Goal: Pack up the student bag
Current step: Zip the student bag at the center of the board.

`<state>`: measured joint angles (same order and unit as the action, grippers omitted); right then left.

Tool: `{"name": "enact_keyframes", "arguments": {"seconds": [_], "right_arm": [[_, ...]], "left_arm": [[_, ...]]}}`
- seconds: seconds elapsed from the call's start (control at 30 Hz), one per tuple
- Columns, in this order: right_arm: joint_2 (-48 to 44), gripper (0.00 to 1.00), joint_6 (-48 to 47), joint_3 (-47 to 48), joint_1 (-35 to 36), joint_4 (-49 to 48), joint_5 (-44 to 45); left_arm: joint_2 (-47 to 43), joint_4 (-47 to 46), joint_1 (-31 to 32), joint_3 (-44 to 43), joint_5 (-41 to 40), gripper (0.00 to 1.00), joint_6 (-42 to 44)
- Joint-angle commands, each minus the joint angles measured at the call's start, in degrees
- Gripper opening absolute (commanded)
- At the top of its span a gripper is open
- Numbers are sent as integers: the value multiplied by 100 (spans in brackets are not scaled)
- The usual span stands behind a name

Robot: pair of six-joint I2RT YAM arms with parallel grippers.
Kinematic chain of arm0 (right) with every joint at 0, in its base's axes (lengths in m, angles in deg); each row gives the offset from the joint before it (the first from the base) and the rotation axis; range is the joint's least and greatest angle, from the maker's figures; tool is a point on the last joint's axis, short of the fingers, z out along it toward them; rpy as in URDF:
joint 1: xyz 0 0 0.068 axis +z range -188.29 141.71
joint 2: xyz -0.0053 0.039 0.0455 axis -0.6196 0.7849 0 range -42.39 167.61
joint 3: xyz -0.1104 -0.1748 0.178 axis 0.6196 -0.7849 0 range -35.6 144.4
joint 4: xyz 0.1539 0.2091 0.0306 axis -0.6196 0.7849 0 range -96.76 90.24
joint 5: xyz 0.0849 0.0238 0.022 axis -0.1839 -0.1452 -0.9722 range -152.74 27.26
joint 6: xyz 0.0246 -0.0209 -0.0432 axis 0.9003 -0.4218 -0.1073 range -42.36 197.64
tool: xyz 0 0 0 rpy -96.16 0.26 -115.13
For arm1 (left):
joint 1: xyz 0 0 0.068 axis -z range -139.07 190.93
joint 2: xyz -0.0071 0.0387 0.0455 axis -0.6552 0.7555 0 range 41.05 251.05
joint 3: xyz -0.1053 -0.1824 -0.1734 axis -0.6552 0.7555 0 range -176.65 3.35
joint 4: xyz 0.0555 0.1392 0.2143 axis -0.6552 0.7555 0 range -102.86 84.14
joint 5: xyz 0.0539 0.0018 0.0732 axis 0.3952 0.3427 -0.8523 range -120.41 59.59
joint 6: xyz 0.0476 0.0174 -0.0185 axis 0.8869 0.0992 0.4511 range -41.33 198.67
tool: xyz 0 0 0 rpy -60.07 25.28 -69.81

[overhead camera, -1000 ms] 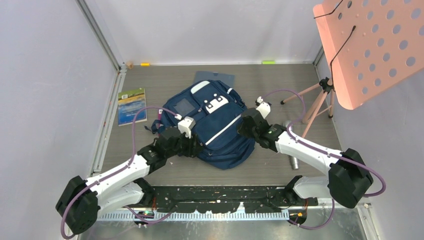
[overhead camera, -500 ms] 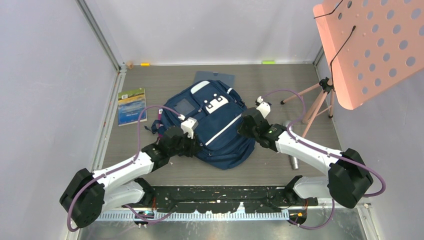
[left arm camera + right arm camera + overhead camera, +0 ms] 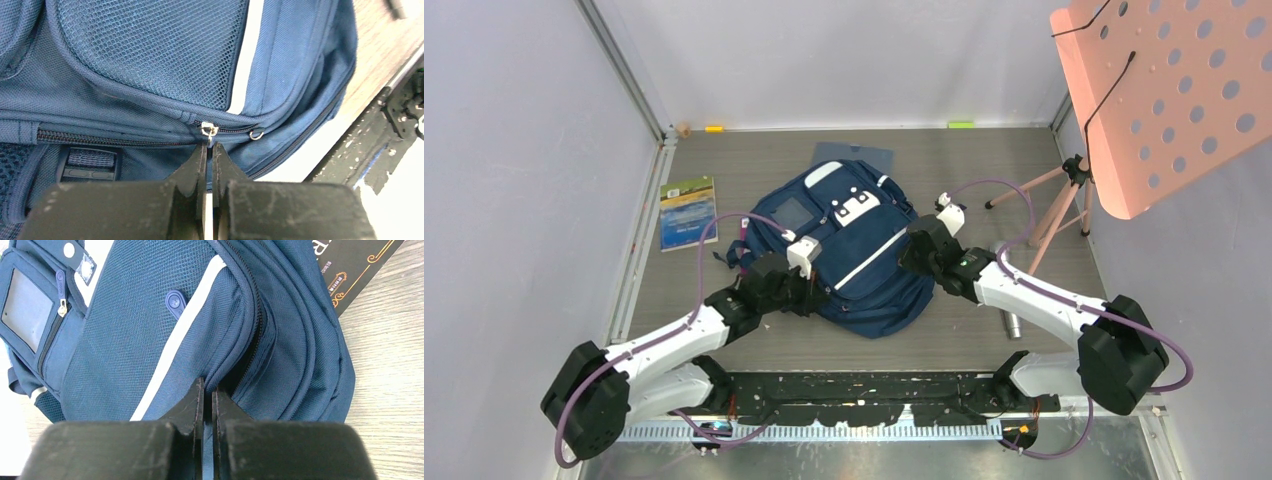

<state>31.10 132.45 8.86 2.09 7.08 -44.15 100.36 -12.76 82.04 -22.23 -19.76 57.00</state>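
- Opening the bag looks like the step in hand: the student bag (image 3: 854, 250) lies front-up in the middle of the table (image 3: 984, 170), between the two arms, and a zip on its right side gapes open.
- The left end effector (image 3: 209, 149) is closed tight, its tips pinching the small metal zip pull (image 3: 208, 130) on the bag's near-left side.
- The right end effector (image 3: 208, 387) is closed too, nipping a fold of the bag's cloth beside a zip line on the right side, seemingly to steady it.
- Nothing can be seen inside the bag, so I judge that no packing has been done.
- Three loose things appear left to go in:
  - a book (image 3: 689, 212) with a green and blue cover, well to the left of the bag
  - a dark flat book (image 3: 854, 155) poking out from behind the bag's far edge
  - a metal tube (image 3: 1012, 322) on the table beside the right arm
- The task therefore seems near its start: run the zip open, load the loose things, then close up.
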Motion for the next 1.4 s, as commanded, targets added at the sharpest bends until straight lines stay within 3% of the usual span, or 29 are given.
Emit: {"name": "enact_keyframes", "arguments": {"seconds": [0.0,0.4,0.93,1.17,1.27,1.37], "right_arm": [[-22,0,103,-15,-4,-309,74],[255,0,250,-6,141,-436,193],[460,0,686,-57,680,-615,1012],[433,0,703,-120,736,-647,1135],[313,3,573,-105,734,-525,1159],[131,17,374,-74,734,-283,1197]], "left_arm": [[-260,-96,48,-159,676,0,-368],[375,751,576,-1140,1142,0,-473],[1514,-638,1449,-1685,561,0,-2310],[1824,-770,1682,-1880,-133,0,-2437],[1640,-352,1675,-1928,-463,16,-2236],[1340,127,1632,-1905,-687,37,-2071]]}}
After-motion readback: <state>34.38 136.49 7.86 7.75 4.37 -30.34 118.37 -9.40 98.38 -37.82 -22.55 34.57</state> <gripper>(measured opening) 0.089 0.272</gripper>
